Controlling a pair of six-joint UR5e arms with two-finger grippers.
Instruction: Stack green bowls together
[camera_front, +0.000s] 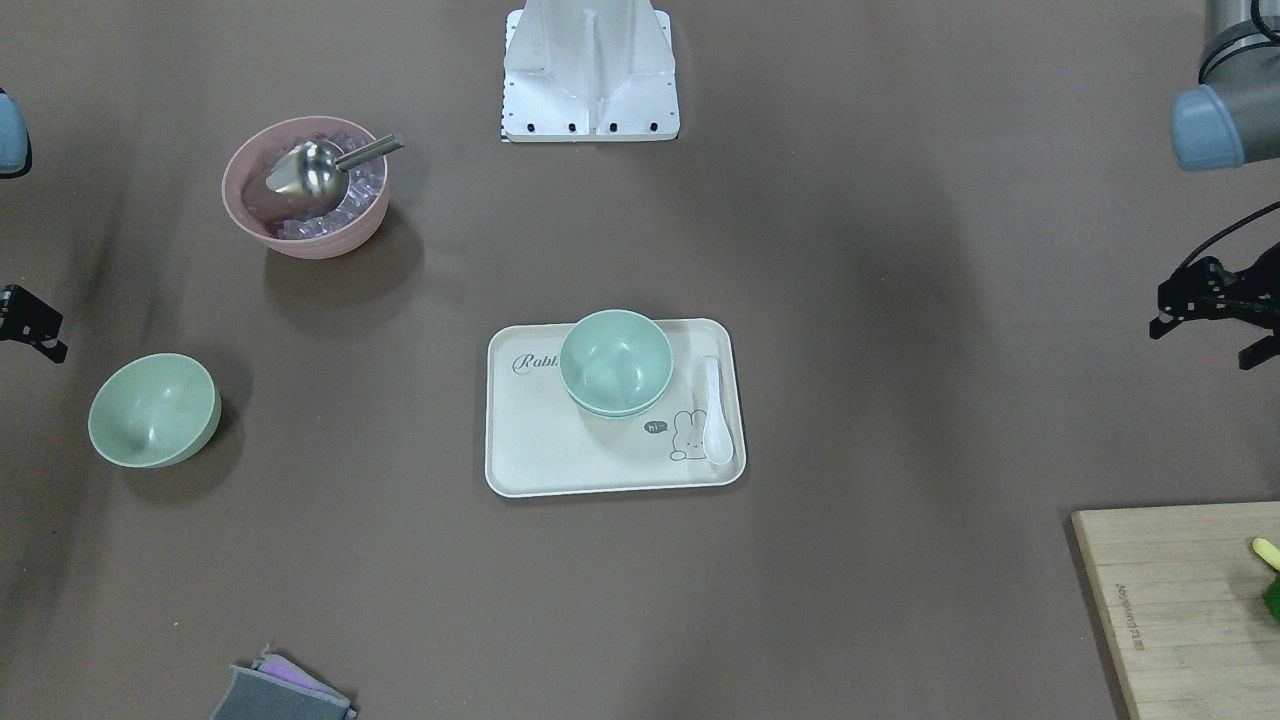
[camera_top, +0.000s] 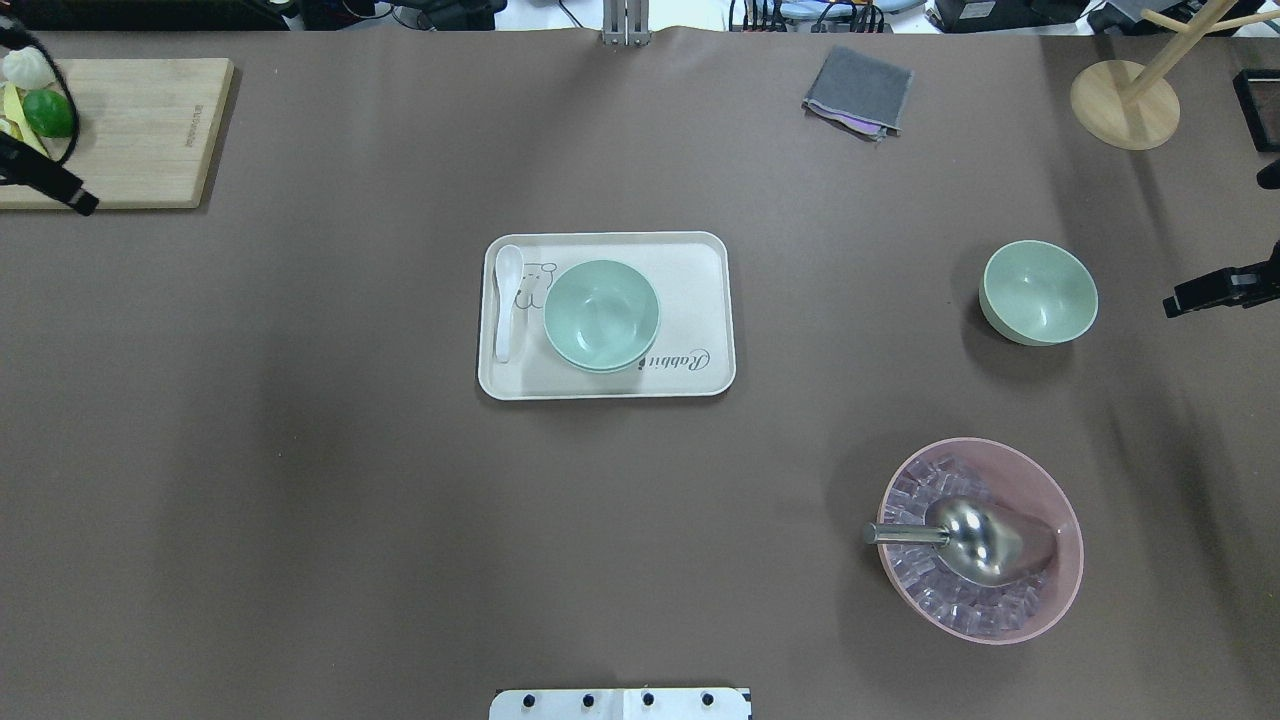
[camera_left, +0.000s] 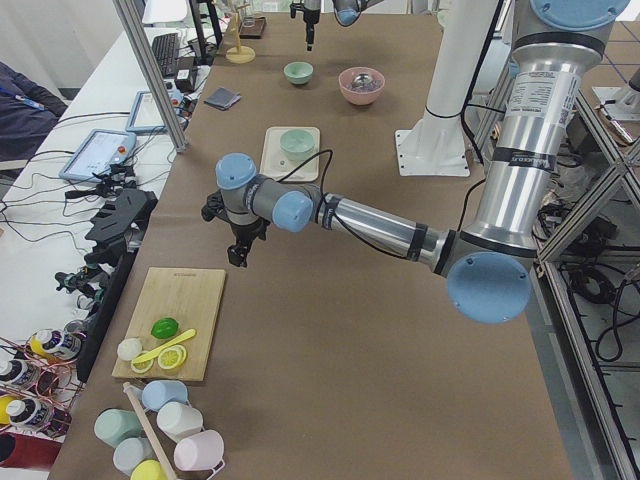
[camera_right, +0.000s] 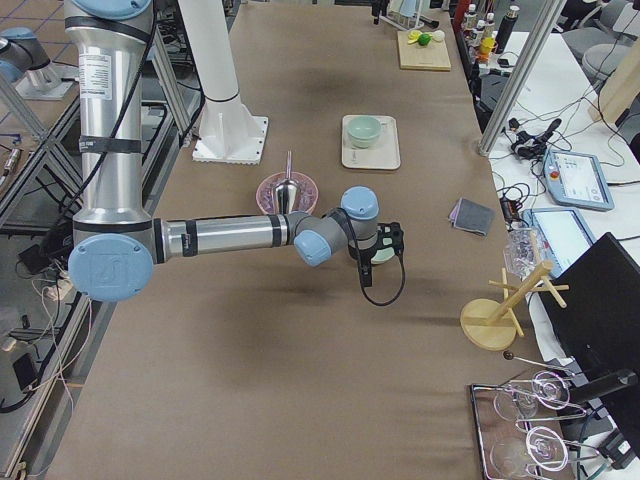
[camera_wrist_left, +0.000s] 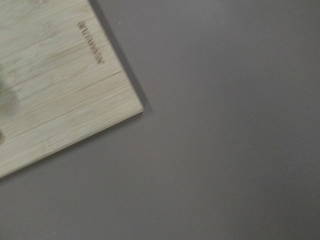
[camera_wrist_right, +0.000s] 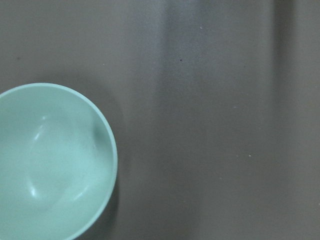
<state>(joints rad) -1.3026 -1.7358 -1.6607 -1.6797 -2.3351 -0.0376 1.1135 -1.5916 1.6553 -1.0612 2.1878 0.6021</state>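
Observation:
Two pale green bowls (camera_top: 601, 315) sit nested upright on a cream tray (camera_top: 692, 285) at the table's middle; they also show in the front view (camera_front: 615, 360). The third green bowl (camera_top: 1038, 292) stands alone, upright, on the table toward my right, and shows in the front view (camera_front: 153, 410) and the right wrist view (camera_wrist_right: 50, 162). My right gripper (camera_top: 1215, 290) hovers just right of it, mostly cut off by the frame. My left gripper (camera_front: 1205, 342) is open and empty, far out by the cutting board.
A pink bowl (camera_top: 980, 540) with ice cubes and a metal scoop stands near my right side. A white spoon (camera_top: 507, 300) lies on the tray. A wooden cutting board (camera_top: 130, 130) with fruit, a grey cloth (camera_top: 858, 90) and a wooden stand (camera_top: 1125, 100) line the far edge.

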